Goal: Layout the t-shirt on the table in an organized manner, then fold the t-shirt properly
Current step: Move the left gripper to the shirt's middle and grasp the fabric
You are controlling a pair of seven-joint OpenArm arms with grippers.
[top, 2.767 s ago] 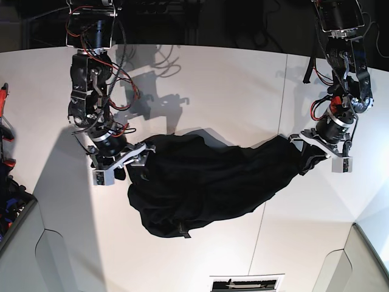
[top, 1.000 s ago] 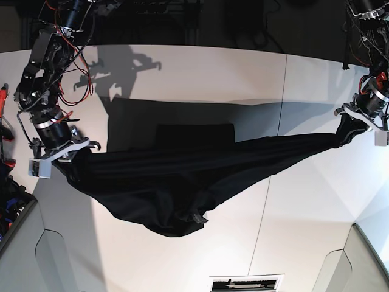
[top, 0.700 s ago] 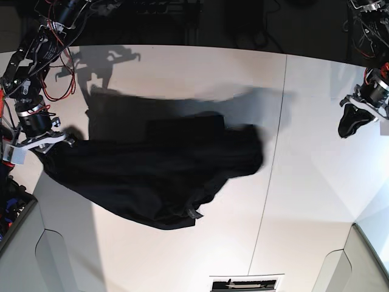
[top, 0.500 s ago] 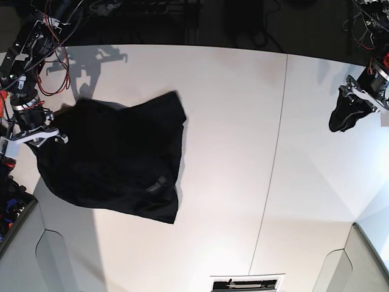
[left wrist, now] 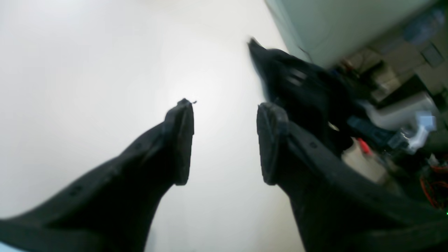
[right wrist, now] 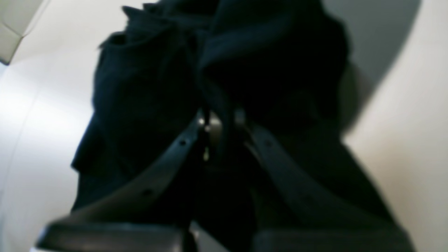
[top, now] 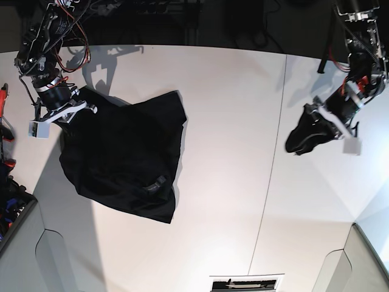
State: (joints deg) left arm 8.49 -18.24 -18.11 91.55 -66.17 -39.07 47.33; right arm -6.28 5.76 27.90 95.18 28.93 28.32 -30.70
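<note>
The black t-shirt [top: 124, 155] lies bunched in a rough heap on the left part of the white table [top: 231, 121], a small grey print or label showing near its front right. My right gripper [top: 74, 111] is at the heap's far-left corner, shut on a fold of the cloth. The right wrist view shows the two fingers [right wrist: 185, 143] pinched together on the dark t-shirt [right wrist: 147, 80]. My left gripper [top: 299, 141] hangs over bare table on the right, far from the shirt. In the left wrist view that gripper [left wrist: 224, 140] is open with only white table [left wrist: 87, 70] between its pads.
A thin dark seam [top: 275, 146] runs front to back right of centre. Grey angled panels sit at the front corners [top: 51, 252] [top: 368, 255]. Red and blue clutter [top: 5, 131] lines the left edge. A blurred shelf of clutter [left wrist: 392, 115] lies beyond the table's edge.
The left gripper let go of the shirt, which snapped left into a heap. Since then the left arm has swung inward over the table. The right gripper carried its corner farther back.
</note>
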